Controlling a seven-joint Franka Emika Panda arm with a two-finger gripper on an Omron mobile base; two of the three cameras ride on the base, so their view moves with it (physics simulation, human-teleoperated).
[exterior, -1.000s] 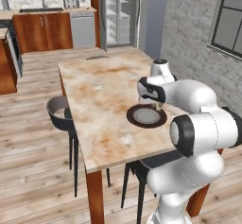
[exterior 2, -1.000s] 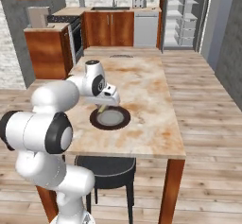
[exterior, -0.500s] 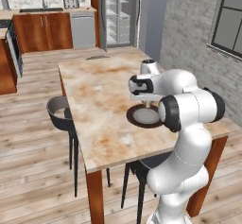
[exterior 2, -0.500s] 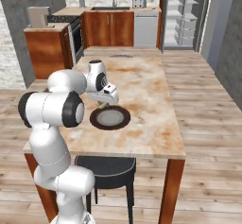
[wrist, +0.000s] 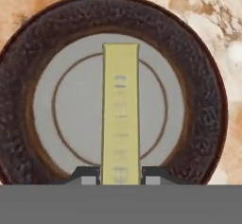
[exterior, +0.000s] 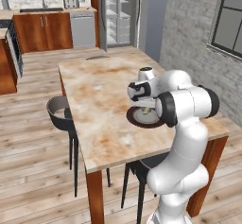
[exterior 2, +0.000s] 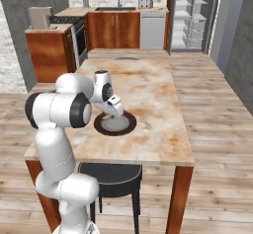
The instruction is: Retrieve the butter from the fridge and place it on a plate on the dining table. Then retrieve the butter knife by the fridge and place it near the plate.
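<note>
Over the beige marbled dining table, the two-finger gripper is pinching the pale-yellow butter stick above the brown-rimmed plate; lowering and releasing likely comes next.

The pale-yellow butter stick hangs over the grey-green centre of the brown-rimmed plate on the dining table.
</note>
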